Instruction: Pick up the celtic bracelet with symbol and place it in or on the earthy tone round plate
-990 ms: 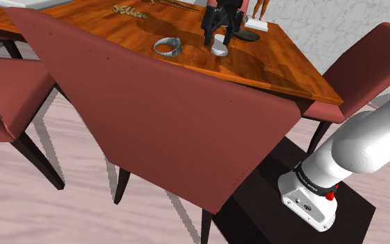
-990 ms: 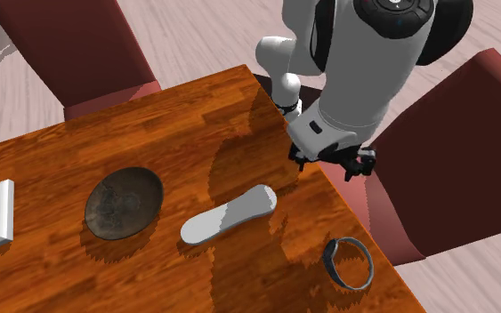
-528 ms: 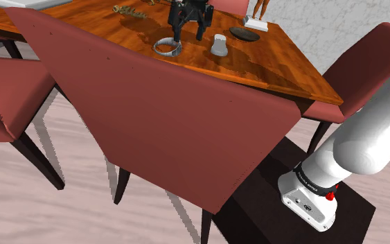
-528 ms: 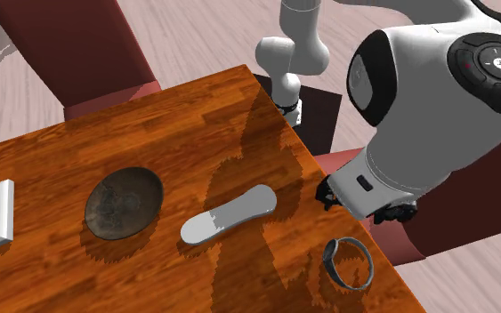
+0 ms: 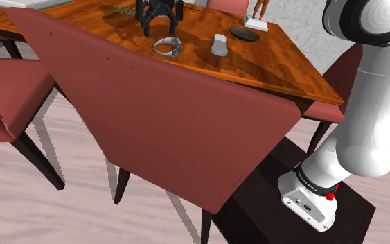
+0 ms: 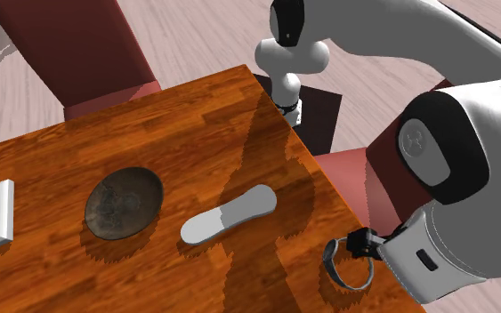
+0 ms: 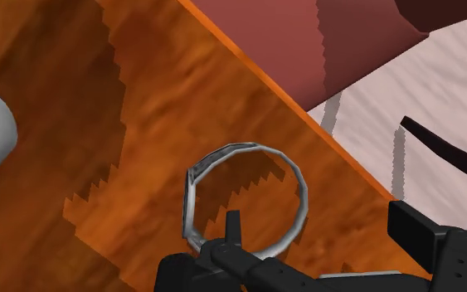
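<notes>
I am counting one silver-grey ring-shaped bracelet (image 5: pixel 167 46), one dark brown round plate (image 5: pixel 244 32) and one pale grey elongated flat piece (image 5: pixel 219 45) on one glossy orange-brown wooden table (image 5: pixel 283 62). I am also counting one small brownish figurine on a white base (image 5: pixel 258 10), one golden-brown ornament (image 5: pixel 120 9), four dark red upholstered chairs (image 5: pixel 152 104), and my one black two-finger gripper (image 5: pixel 160 28).

Between bracelet (image 6: pixel 346 263) and dark round plate (image 6: pixel 124 203), you have open table (image 6: pixel 195 124) broken by one grey oblong object (image 6: pixel 229 213), while a red chair back (image 5: pixel 172 118) crowds the edge beside the bracelet.
</notes>
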